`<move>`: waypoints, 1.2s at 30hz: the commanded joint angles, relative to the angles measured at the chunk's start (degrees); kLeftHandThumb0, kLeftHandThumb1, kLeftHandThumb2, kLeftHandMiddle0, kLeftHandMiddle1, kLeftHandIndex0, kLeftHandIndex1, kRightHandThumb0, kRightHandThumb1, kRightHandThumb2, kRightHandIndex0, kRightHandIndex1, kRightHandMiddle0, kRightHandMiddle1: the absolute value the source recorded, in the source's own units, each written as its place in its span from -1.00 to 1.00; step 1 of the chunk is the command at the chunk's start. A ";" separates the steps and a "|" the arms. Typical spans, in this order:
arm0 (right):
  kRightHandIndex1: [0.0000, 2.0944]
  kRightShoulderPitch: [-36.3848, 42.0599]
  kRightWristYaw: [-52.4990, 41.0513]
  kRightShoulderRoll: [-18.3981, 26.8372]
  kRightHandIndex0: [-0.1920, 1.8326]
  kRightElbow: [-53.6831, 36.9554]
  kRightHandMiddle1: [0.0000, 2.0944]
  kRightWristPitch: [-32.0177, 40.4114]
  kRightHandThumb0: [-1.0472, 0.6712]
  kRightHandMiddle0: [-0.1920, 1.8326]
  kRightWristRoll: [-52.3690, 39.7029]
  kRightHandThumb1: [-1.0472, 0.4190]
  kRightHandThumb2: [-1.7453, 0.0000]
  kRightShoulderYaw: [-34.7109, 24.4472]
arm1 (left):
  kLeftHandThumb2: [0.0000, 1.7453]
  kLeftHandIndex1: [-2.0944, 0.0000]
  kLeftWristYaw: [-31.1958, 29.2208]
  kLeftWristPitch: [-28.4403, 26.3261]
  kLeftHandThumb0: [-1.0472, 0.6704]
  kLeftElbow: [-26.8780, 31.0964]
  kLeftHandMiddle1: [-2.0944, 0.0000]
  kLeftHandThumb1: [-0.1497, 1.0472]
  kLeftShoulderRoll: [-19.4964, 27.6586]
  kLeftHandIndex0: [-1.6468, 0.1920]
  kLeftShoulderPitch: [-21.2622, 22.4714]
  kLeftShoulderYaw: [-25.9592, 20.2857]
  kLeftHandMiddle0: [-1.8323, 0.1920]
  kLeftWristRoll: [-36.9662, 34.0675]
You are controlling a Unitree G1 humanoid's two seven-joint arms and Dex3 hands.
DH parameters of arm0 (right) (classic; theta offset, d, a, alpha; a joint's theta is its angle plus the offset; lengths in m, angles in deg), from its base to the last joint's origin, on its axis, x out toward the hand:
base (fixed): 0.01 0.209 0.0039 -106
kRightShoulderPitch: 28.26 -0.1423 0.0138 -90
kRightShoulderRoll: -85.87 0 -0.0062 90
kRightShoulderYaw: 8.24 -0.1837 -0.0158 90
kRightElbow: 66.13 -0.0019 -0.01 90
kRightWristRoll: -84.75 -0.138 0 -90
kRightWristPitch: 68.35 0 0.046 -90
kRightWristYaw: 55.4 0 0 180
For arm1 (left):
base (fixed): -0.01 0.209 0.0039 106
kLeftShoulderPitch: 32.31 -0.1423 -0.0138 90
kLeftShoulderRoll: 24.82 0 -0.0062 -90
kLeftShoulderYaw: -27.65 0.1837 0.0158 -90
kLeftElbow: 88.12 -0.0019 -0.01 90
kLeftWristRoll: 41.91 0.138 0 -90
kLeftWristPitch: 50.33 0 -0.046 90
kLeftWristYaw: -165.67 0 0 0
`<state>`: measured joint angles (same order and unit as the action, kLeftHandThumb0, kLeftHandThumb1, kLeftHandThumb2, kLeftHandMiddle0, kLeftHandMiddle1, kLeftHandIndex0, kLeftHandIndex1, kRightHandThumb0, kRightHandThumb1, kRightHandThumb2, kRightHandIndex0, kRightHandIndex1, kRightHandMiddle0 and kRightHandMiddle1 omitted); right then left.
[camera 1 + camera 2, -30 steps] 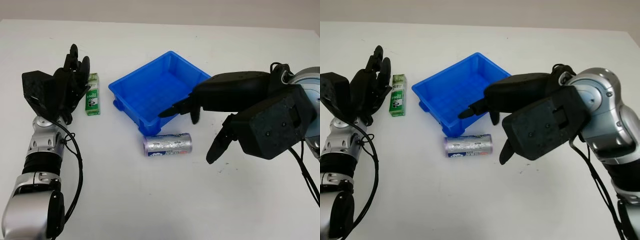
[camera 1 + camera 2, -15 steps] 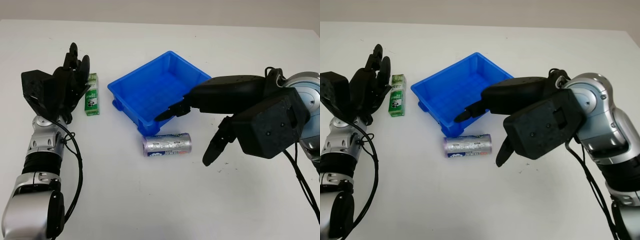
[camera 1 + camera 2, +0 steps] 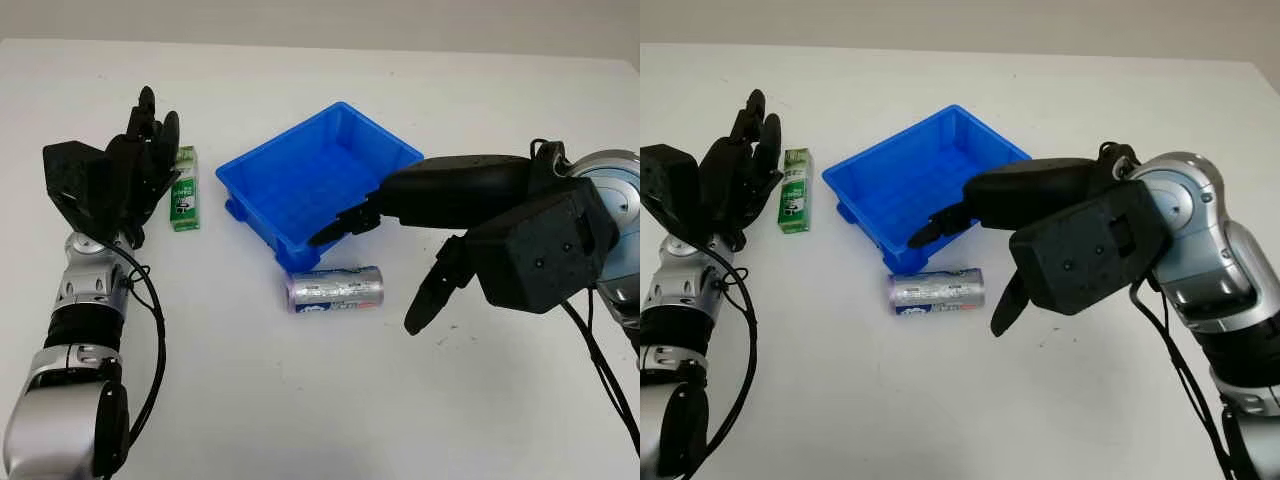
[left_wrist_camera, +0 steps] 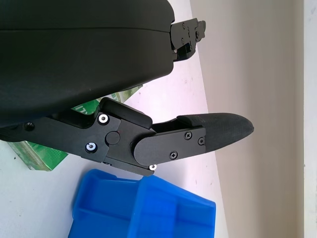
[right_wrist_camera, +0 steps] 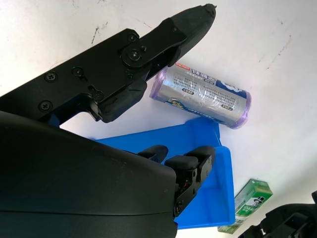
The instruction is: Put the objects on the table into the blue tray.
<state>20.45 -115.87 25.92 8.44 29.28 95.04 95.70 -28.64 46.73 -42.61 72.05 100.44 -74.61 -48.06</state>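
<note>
The blue tray [image 3: 318, 178] sits mid-table with nothing in it. A silver-purple roll [image 3: 335, 289] lies on its side just in front of the tray's near corner; it also appears in the right wrist view [image 5: 207, 97]. A small green box [image 3: 184, 202] lies left of the tray. My right hand [image 3: 375, 265] is open, hovering over the tray's near right edge, just right of the roll, holding nothing. My left hand [image 3: 140, 170] is open and held level, fingers pointing forward, right beside the green box [image 4: 42, 154].
The white table [image 3: 300, 400] stretches wide in front of the roll and to the right. Its far edge runs along the top of the head views.
My right hand has shifted slightly left and toward the roll over the last second. The left hand, tray, roll and box have stayed in place.
</note>
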 commanded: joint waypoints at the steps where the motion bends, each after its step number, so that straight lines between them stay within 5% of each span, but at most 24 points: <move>1: -0.70 -0.26 -0.43 1.17 -0.57 -1.31 -0.79 0.68 -0.68 -0.51 -0.22 -0.60 0.94 -1.08 | -0.32 1.00 0.12 -0.11 -0.67 1.19 1.00 1.00 0.75 1.00 0.66 -0.16 1.00 -0.14; 23: -0.65 1.64 0.75 -2.12 -0.44 4.91 -0.64 -3.87 -0.78 -0.54 2.25 -0.57 0.94 2.93 | -0.32 1.00 0.06 -0.43 -0.69 2.39 1.00 1.00 0.53 1.00 0.00 -0.27 1.00 -0.45; 36: -0.68 0.26 2.80 -7.10 -0.53 9.51 -0.64 -5.03 -0.68 -0.61 6.42 -0.55 0.95 7.13 | -0.32 1.00 1.00 -0.54 -0.69 2.24 1.00 1.00 -0.09 1.00 0.05 0.12 1.00 0.06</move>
<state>21.35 -113.67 19.99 17.65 24.80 100.89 101.83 -27.84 45.86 -40.77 71.94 100.43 -74.56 -48.04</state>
